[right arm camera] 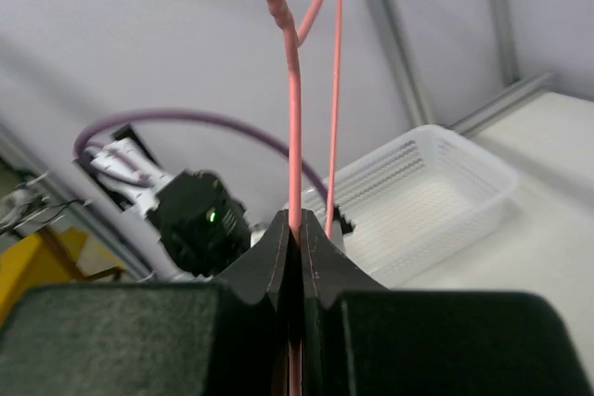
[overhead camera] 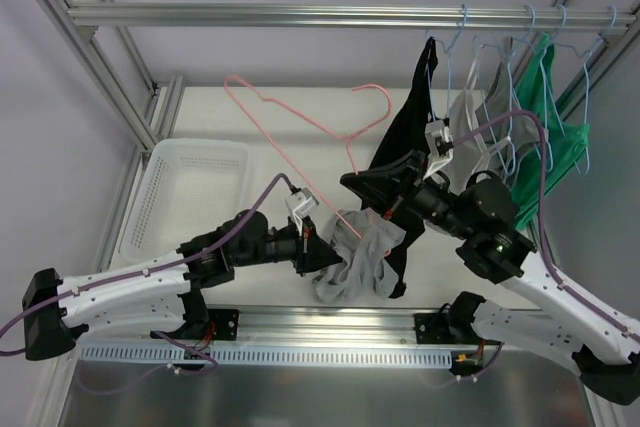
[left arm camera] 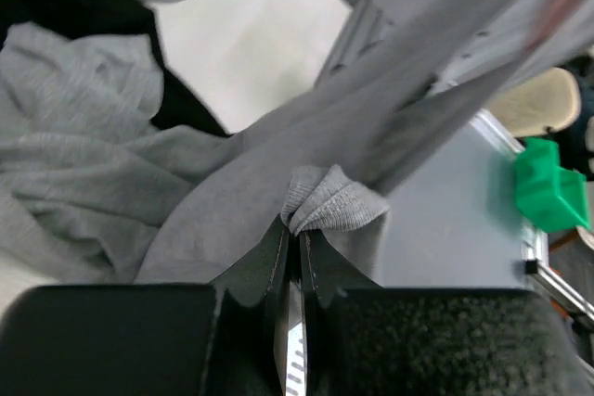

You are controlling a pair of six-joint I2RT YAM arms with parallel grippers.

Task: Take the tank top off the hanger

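The grey tank top (overhead camera: pixel 365 252) is held up over the near middle of the table. My left gripper (overhead camera: pixel 335 257) is shut on a fold of it. In the left wrist view the tank top (left arm camera: pixel 232 201) stretches from the left gripper (left arm camera: pixel 299 229) up to the right. The thin pink wire hanger (overhead camera: pixel 300 117) is held tilted above the table, and its lower end runs down to the cloth. My right gripper (overhead camera: pixel 352 182) is shut on it. The right wrist view shows the hanger (right arm camera: pixel 293 118) rising straight out of the right gripper (right arm camera: pixel 299 224).
A white plastic basket (overhead camera: pixel 195 197) sits on the left of the table. From the overhead rail (overhead camera: pixel 300 15) at the right hang a black garment (overhead camera: pixel 410 137), a grey one (overhead camera: pixel 470 112) and a green one (overhead camera: pixel 550 147) on wire hangers, close behind the right arm.
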